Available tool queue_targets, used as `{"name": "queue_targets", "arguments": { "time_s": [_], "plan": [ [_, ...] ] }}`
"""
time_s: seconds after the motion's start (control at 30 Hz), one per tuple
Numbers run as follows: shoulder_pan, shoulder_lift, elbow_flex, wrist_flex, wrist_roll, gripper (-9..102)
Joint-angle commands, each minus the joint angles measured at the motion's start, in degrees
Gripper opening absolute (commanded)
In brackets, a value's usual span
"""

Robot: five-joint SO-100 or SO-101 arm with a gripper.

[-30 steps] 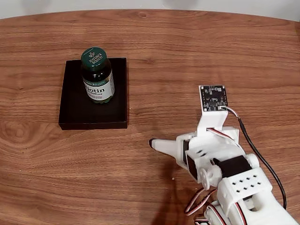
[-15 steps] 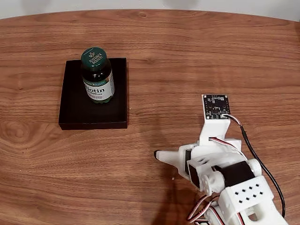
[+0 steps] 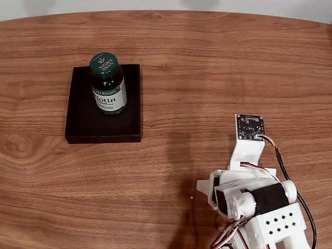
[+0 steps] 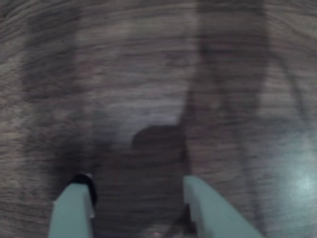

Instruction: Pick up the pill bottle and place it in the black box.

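The pill bottle (image 3: 108,84), dark green with a white and green label, stands upright inside the black box (image 3: 83,122) at the left of the fixed view. My gripper (image 3: 202,185) is far off at the lower right, low over bare wood. In the wrist view my gripper (image 4: 138,187) shows two pale fingertips (image 4: 74,206) apart from each other, with only blurred wood grain between them. It holds nothing.
A wooden table (image 3: 207,62) spreads around the box. A small circuit board (image 3: 250,127) and a black cable (image 3: 290,176) ride on the arm at the right. The table's far edge runs along the top of the fixed view.
The arm has drawn back to the right and down, away from the box. The bottle and box have not moved.
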Motion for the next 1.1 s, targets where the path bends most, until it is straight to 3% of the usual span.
{"name": "queue_targets", "arguments": {
  "time_s": [0.0, 0.27, 0.77, 1.07],
  "plan": [
    [0.2, 2.5, -0.7, 3.2, 0.7, 12],
    [0.1, 5.3, -0.6, 8.1, 4.1, 0],
    [-0.1, 9.5, -0.6, 22.1, 17.1, 0],
    [0.3, 10.0, -0.6, 22.3, 16.9, 1]
  ]
}}
